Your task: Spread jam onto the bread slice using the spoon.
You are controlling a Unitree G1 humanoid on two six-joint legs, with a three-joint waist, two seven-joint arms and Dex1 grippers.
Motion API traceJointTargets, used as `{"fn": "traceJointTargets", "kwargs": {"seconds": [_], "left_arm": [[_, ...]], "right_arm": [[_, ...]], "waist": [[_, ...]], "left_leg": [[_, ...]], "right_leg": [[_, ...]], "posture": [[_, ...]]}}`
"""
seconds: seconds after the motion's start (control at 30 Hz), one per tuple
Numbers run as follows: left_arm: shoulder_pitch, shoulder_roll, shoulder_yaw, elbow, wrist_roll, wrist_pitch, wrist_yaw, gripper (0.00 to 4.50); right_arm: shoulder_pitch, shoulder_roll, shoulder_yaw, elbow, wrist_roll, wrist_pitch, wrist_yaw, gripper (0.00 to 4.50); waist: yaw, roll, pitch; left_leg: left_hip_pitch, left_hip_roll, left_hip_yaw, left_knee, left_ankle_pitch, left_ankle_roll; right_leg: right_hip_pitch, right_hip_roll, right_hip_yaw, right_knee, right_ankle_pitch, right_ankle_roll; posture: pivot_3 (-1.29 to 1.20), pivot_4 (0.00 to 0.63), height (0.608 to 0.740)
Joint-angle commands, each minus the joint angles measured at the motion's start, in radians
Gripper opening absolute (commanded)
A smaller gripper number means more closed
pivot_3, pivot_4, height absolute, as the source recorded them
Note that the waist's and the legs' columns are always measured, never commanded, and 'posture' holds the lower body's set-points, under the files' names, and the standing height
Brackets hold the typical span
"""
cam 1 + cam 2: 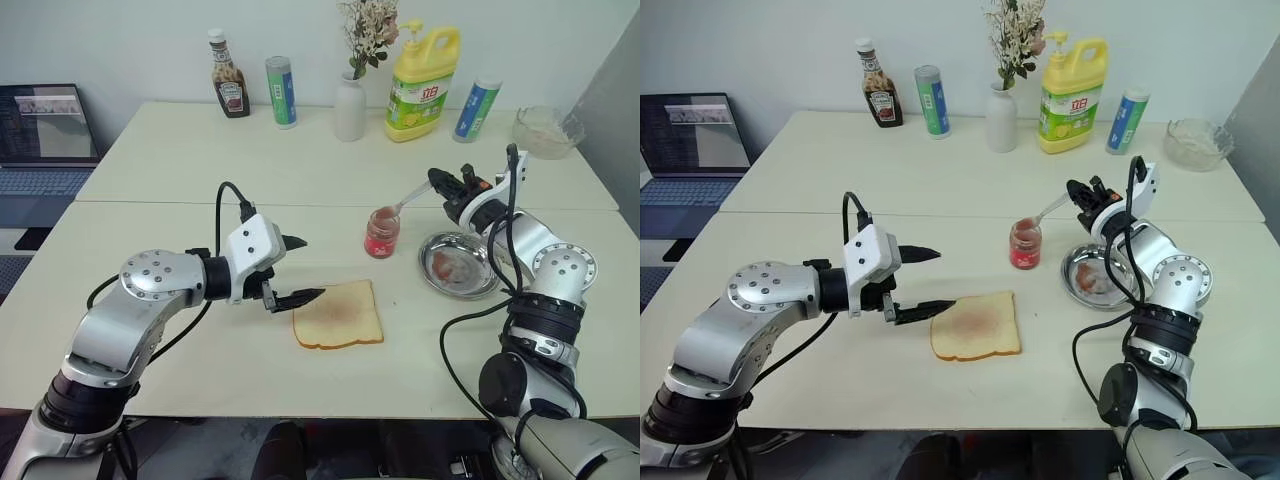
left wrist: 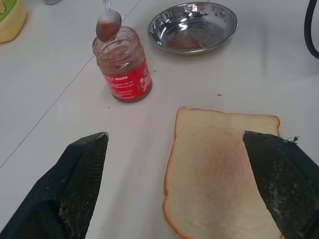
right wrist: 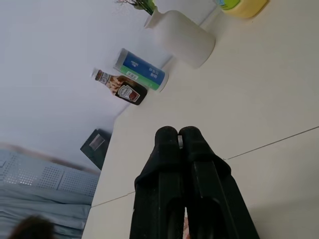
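The bread slice (image 1: 338, 315) lies flat on the table near the front, pale with a browner centre. My left gripper (image 1: 312, 268) hovers open at the slice's left edge; in the left wrist view its two black fingers (image 2: 84, 184) stand wide apart on either side of the bread slice (image 2: 224, 174). Behind the bread stands the small jar of red jam (image 1: 381, 232). My right gripper (image 1: 437, 182) is shut on the thin handle of the spoon (image 1: 408, 197). The spoon's bowl (image 2: 108, 25), smeared red, hangs just over the jar's mouth (image 2: 122, 62).
A round steel dish (image 1: 458, 265) with red smears sits right of the jar. Along the table's back edge stand a ketchup bottle (image 1: 230, 88), two cans (image 1: 281, 92), a white vase (image 1: 350, 105), a yellow detergent bottle (image 1: 420, 85) and a glass bowl (image 1: 545, 130). A laptop (image 1: 45, 130) is far left.
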Motion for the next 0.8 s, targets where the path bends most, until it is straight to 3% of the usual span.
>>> {"fn": "traceJointTargets", "kwargs": {"seconds": [0.03, 0.43, 0.63, 0.8], "left_arm": [[-0.018, 0.003, 0.019, -0.007, -0.006, -0.009, 0.003, 4.5], [0.007, 0.013, 0.031, 0.022, 0.0, -0.075, -0.033, 4.5], [0.082, 0.035, 0.141, -0.002, -0.037, -0.096, -0.035, 4.5], [0.246, 0.09, 0.216, -0.03, -0.023, -0.15, -0.073, 4.5]], "right_arm": [[-0.007, -0.018, -0.005, -0.054, 0.048, -0.003, -0.008, 0.01], [-0.011, -0.01, 0.022, -0.134, 0.146, 0.013, -0.021, 0.01], [0.015, 0.029, 0.123, -0.306, 0.293, 0.078, -0.066, 0.01], [0.083, 0.012, 0.27, -0.412, 0.284, 0.098, -0.038, 0.01]], "waist": [[0.0, 0.0, 0.0], [0.0, 0.0, 0.0], [-0.004, 0.002, 0.001], [-0.003, 0.002, 0.001]], "left_leg": [[0.0, 0.0, 0.0, 0.0, 0.0, 0.0], [0.0, 0.0, 0.0, 0.0, 0.0, 0.0], [-0.001, 0.002, 0.0, -0.002, 0.0, 0.0], [-0.001, 0.002, 0.001, -0.002, 0.0, 0.0]], "right_leg": [[0.0, 0.0, 0.0, 0.0, 0.0, 0.0], [0.0, 0.0, 0.0, 0.0, 0.0, 0.0], [-0.002, 0.001, 0.0, 0.0, 0.0, 0.0], [-0.002, 0.001, 0.001, 0.0, 0.0, 0.0]], "posture": [[0.0, 0.15, 0.74], [0.0, 0.15, 0.74], [0.0, 0.15, 0.74], [0.0, 0.15, 0.74]]}}
